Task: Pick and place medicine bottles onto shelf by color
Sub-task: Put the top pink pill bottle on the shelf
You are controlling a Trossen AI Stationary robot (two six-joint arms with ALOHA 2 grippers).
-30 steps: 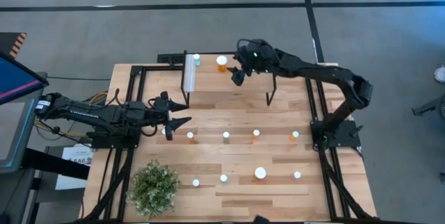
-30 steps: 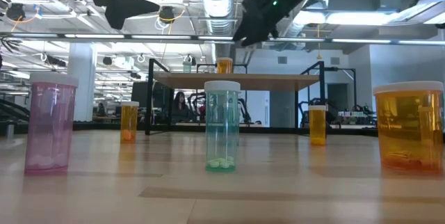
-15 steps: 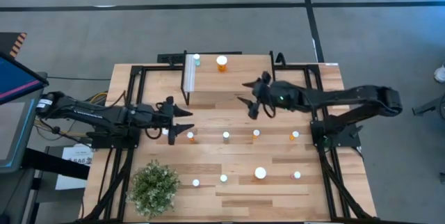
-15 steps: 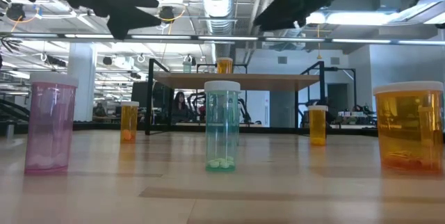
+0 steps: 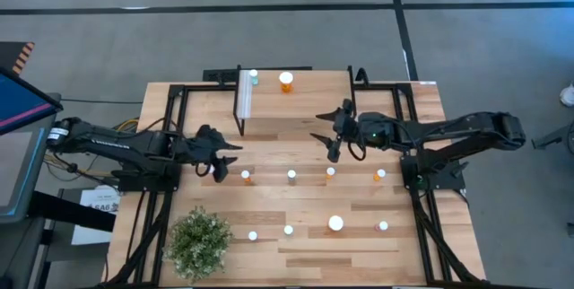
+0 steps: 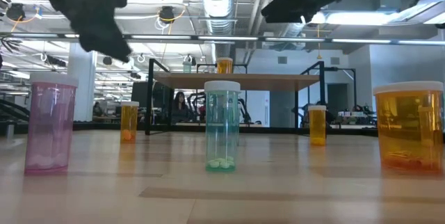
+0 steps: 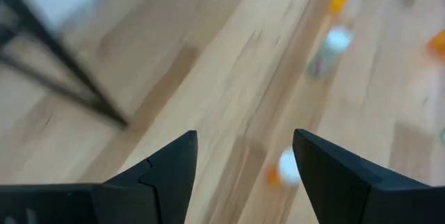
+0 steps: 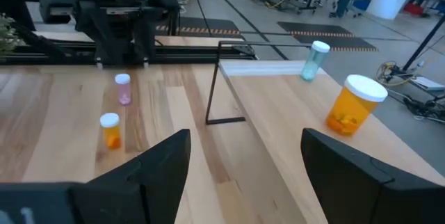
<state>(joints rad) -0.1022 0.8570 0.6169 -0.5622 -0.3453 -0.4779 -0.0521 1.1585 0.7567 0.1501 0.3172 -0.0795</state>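
The shelf (image 5: pixel 300 109) stands at the table's far middle with its white strip (image 5: pixel 243 94) on the left edge. On it stand a large orange bottle (image 5: pixel 286 81) and a small blue-green bottle (image 5: pixel 254 77). Several small bottles stand on the tabletop, among them a pink one (image 5: pixel 218 170), an orange one (image 5: pixel 245 176) and a blue-green one (image 5: pixel 291 175). My left gripper (image 5: pixel 224 154) is open and empty above the pink and orange bottles; the orange one shows between its fingers in the left wrist view (image 7: pixel 286 168). My right gripper (image 5: pixel 326 136) is open and empty over the shelf's near edge.
A near row holds two small bottles (image 5: pixel 253 234), a larger white-capped bottle (image 5: pixel 335 223) and a pink one (image 5: pixel 383 226). Two more orange bottles (image 5: pixel 330 172) (image 5: pixel 379 175) stand in the middle row. A bushy green plant (image 5: pixel 199 242) stands at the near left corner.
My right gripper has moved from beside the large orange bottle on the shelf toward the table's near edge, stopping over the shelf's near edge, still open. My left gripper has tipped and come down toward the pink and orange bottles, still open. No bottle has moved.
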